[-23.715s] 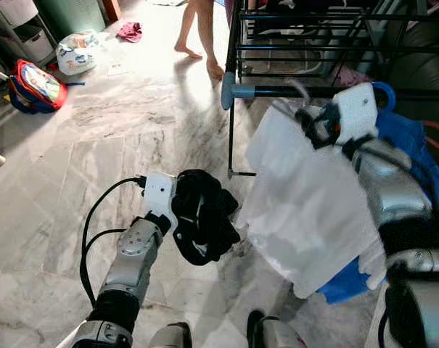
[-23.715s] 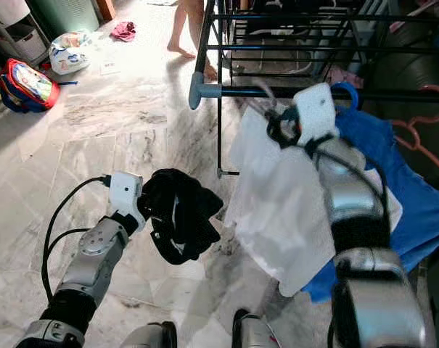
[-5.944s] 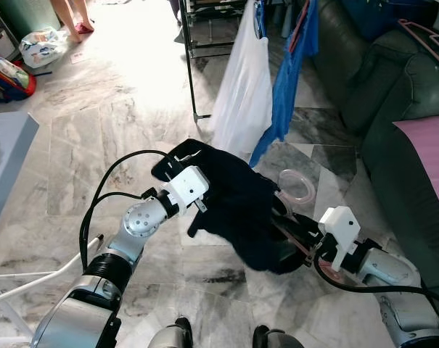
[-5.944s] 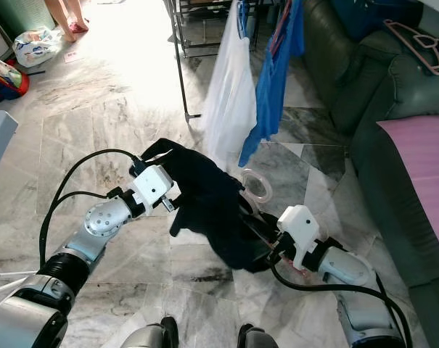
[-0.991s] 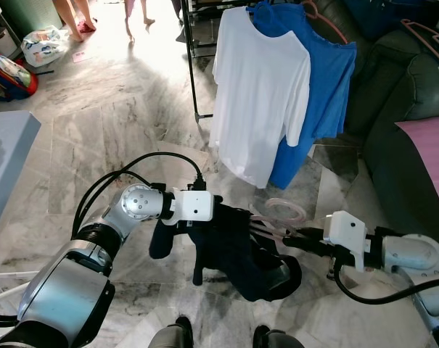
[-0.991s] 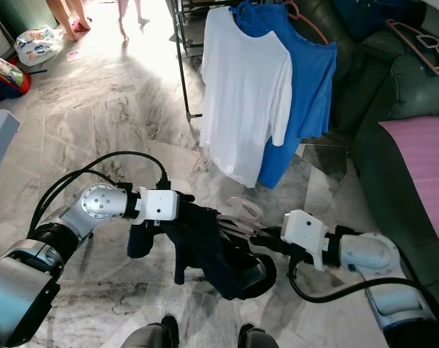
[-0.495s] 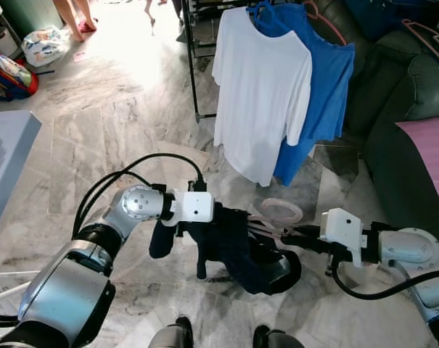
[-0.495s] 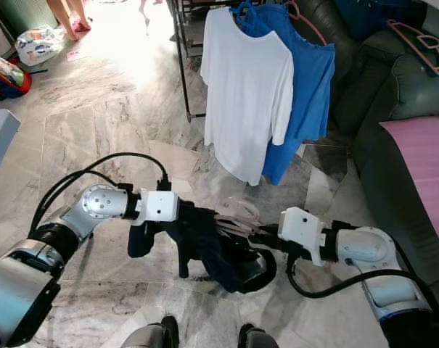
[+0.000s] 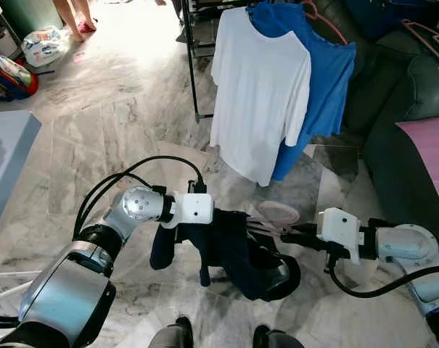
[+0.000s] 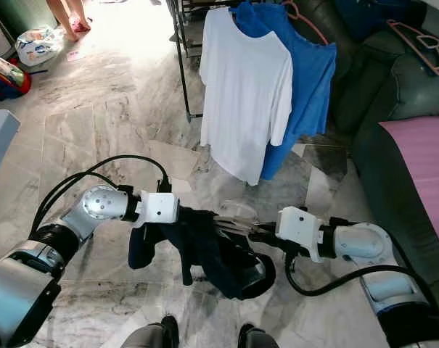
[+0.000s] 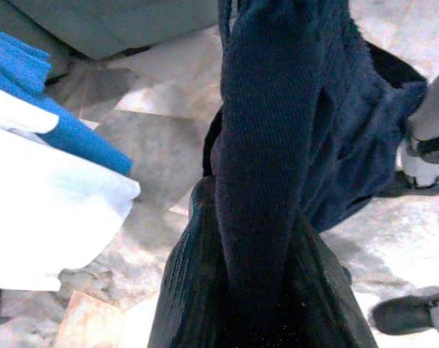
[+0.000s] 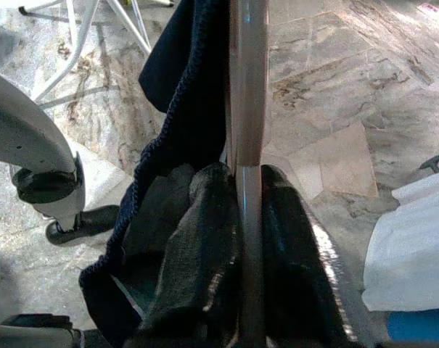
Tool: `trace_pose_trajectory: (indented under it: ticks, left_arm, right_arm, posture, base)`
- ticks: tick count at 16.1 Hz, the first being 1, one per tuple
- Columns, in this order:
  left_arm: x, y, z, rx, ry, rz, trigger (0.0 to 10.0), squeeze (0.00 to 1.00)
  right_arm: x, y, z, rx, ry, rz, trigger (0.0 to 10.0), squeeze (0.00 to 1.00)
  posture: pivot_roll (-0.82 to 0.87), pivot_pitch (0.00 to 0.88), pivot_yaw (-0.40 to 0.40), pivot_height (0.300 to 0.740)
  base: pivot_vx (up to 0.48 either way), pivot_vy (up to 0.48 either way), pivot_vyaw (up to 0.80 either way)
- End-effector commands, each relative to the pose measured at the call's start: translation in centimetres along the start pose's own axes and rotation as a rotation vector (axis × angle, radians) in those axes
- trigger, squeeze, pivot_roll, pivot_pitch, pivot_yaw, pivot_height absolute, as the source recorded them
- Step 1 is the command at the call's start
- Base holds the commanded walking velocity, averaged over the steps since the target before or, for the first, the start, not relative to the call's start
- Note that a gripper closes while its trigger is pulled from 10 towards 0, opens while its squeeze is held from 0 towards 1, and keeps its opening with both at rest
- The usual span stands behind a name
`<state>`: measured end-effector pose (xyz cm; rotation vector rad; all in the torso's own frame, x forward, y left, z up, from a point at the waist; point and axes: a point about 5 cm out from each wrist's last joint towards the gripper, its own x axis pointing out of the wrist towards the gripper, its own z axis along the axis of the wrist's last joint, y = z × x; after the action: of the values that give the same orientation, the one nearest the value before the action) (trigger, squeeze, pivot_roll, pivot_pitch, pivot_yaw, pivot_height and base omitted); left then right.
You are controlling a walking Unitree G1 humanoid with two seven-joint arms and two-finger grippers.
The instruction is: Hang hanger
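Looking down from the robot's head, its 2 feet [image 9: 179,335] show at the very bottom on a grey marble floor [image 9: 96,130]. Just above them, both silver arms reach inward and meet over a dark navy garment [image 9: 237,250] that hangs bunched between them.

The left gripper [image 9: 220,221] has its 2 black fingers pressed together on a fold of the navy cloth; the left wrist view shows the fabric pinched between the fingers [image 11: 186,290].

The right gripper [image 9: 290,233] comes in from the right. Its 2 fingers [image 12: 197,275] are clamped tight on the stem of a pale pink plastic hanger [image 9: 277,213], seen in the right wrist view as a straight pink bar [image 12: 247,94] running out between them. The hanger's rounded part lies just above the garment, and the rest of it is hidden in the cloth.

Farther off, a white T-shirt [image 9: 259,80] and a blue T-shirt [image 9: 328,72] hang side by side from a dark clothes rack [image 9: 194,65]. A dark green sofa [image 9: 400,94] stands at the right with a pink cushion [image 9: 429,145] on it and another pink hanger [image 10: 411,32] on its back.

Farthest away, at upper left, a person's bare legs [image 9: 72,16] stand near a plastic bag [image 9: 39,45] and a red bag [image 9: 9,72]. A pale blue table edge [image 9: 9,145] sits at the left.
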<state>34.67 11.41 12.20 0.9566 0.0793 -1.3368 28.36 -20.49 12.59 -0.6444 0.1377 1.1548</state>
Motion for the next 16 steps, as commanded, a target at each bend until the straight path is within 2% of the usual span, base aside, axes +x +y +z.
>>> trace_pose_trajectory:
  ticks: [1,5,8,12,14,16]
  left_arm:
    - [-0.3,0.1,-0.3,-0.038,-0.009,0.028,0.0,0.00]
    - [-0.6,-0.2,-0.9,-0.085,0.004,0.025,0.0,0.00]
    - [-1.4,0.0,-1.8,-0.159,0.016,0.108,0.0,0.00]
    - [-2.5,-0.7,-3.1,-0.214,0.050,0.142,0.0,0.00]
    - [-3.0,-0.9,-3.7,-0.234,0.068,0.161,0.0,0.00]
    - [-3.5,-0.7,-4.1,-0.250,0.085,0.198,0.0,0.00]
  right_arm:
    - [0.2,0.0,-0.1,0.025,-0.005,0.006,10.0,1.00]
    - [-0.3,0.0,-0.2,0.032,0.023,0.039,10.0,1.00]
    - [-1.9,-0.6,0.0,0.045,0.062,0.028,10.0,1.00]
    - [-3.4,-1.4,0.4,0.040,0.049,-0.114,10.0,1.00]
    - [-3.8,-1.8,0.7,0.008,0.051,-0.189,10.0,1.00]
    - [-4.1,-3.0,1.4,-0.021,0.026,-0.307,10.0,1.00]
  posture:
    - [-0.07,0.194,0.069,0.740]
    - [-0.07,0.190,0.068,0.740]
    - [-0.08,0.193,0.066,0.740]
    - [-0.08,0.197,0.066,0.740]
    - [-0.08,0.197,0.069,0.740]
    - [-0.08,0.197,0.071,0.740]
  base:
    - [0.000,0.000,0.00]
    - [0.000,0.000,0.00]
    - [0.000,0.000,0.00]
    - [0.000,0.000,0.00]
    - [0.000,0.000,0.00]
    - [0.000,0.000,0.00]
